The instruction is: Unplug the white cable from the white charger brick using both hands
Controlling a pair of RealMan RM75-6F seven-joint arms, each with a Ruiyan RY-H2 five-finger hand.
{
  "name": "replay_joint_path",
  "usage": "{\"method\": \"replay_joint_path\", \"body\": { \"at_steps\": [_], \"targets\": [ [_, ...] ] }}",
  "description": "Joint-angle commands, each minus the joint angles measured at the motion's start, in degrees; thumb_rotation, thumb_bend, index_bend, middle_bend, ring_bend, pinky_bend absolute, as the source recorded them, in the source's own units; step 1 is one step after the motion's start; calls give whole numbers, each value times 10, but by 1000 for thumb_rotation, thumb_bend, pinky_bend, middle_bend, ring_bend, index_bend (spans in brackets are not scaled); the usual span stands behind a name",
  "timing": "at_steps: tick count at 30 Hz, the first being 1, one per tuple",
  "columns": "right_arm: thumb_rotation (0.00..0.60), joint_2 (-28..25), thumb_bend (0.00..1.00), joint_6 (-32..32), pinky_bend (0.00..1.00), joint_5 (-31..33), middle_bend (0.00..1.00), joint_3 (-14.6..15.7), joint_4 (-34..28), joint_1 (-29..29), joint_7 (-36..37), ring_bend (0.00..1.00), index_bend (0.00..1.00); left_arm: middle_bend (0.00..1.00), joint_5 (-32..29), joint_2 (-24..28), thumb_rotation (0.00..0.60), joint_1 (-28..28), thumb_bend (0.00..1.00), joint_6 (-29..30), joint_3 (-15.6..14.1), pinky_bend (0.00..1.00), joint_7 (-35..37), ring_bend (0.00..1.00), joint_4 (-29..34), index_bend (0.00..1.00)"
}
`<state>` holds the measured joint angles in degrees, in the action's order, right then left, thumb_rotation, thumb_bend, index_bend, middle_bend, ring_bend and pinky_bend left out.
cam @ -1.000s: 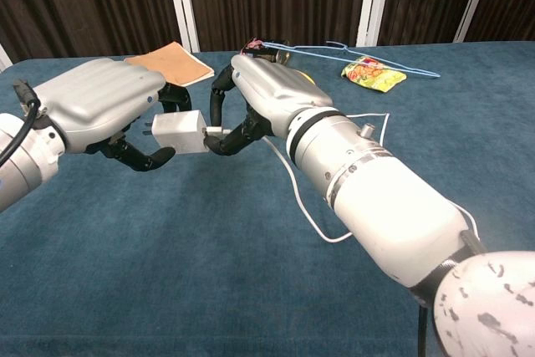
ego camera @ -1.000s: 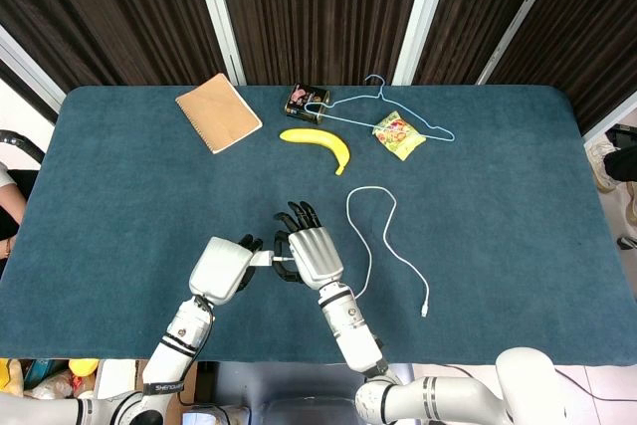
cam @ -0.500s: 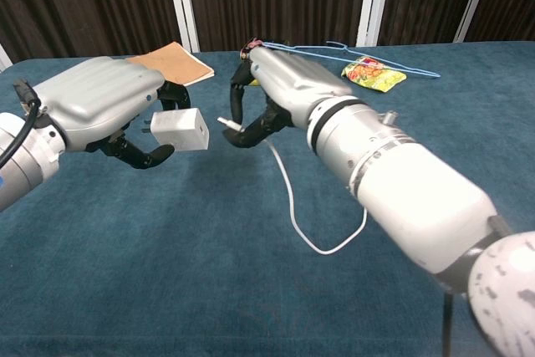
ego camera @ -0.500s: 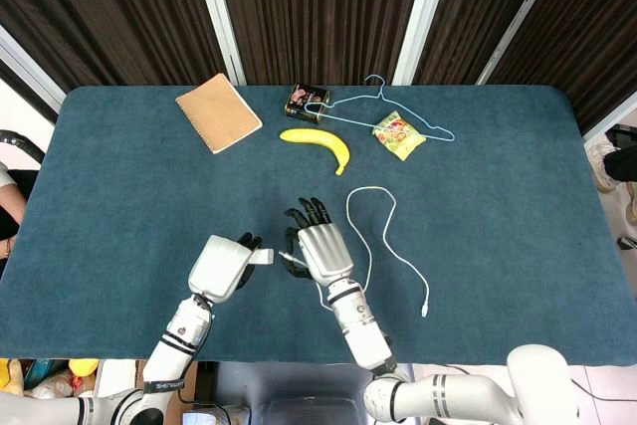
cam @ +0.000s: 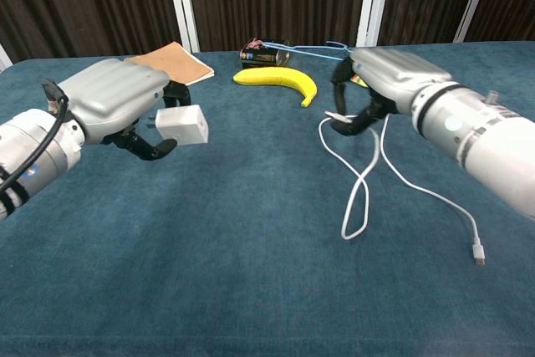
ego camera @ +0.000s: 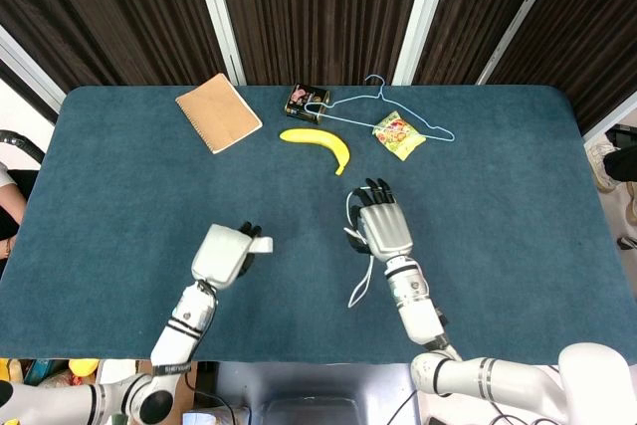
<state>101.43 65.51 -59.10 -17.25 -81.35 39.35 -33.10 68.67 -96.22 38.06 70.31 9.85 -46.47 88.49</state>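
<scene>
A smooth, boxy white charger brick (cam: 183, 125) is gripped above the felt-like blue desk (cam: 209, 257) by the left hand (cam: 117, 106). The thin, looping white cable (cam: 361, 194) is pinched, unplugged, by the right hand (cam: 376, 81).

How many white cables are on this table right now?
1: a thin white cable, one end pinched in the right robot hand, the rest looping on the blue table. None seem hidden.

We see the white charger brick (cam: 182, 125) unplugged, lifted off the table at nine o'clock — the white cable (cam: 365, 175) trails in loops at three o'clock, its far plug lying free.
</scene>
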Motion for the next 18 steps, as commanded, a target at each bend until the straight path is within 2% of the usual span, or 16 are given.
{"method": "replay_joint_path", "body": {
  "at_steps": [1, 4, 10, 12, 16, 18],
  "targets": [
    [600, -9, 657, -35, 0, 20, 313, 23, 71, -15, 28, 106, 915, 715, -81, -81, 600, 46, 555, -67, 33, 1000, -15, 972, -108, 686],
    [600, -3, 657, -57, 0, 25, 313, 28, 115, -15, 52, 106, 899, 683, -102, -107, 600, 66, 552, -82, 48, 1000, -21, 934, -153, 668],
    [600, 2, 657, -70, 0, -1, 313, 31, 154, -10, 93, 106, 793, 607, -101, -119, 600, 74, 544, -98, 34, 1000, -15, 853, -205, 614],
    [600, 1, 656, -73, 0, -5, 313, 32, 157, -10, 100, 106, 755, 541, -101, -121, 600, 75, 531, -100, 32, 1000, -11, 788, -214, 552],
    [600, -8, 656, -77, 0, -16, 287, 34, 148, -11, 116, 103, 585, 399, -84, -116, 600, 76, 505, -104, 24, 979, 9, 619, -219, 393],
    [600, -13, 655, -77, 0, -20, 246, 36, 143, -11, 117, 87, 462, 313, -84, -107, 600, 74, 481, -106, 20, 894, 9, 514, -210, 299]
  ]
}}
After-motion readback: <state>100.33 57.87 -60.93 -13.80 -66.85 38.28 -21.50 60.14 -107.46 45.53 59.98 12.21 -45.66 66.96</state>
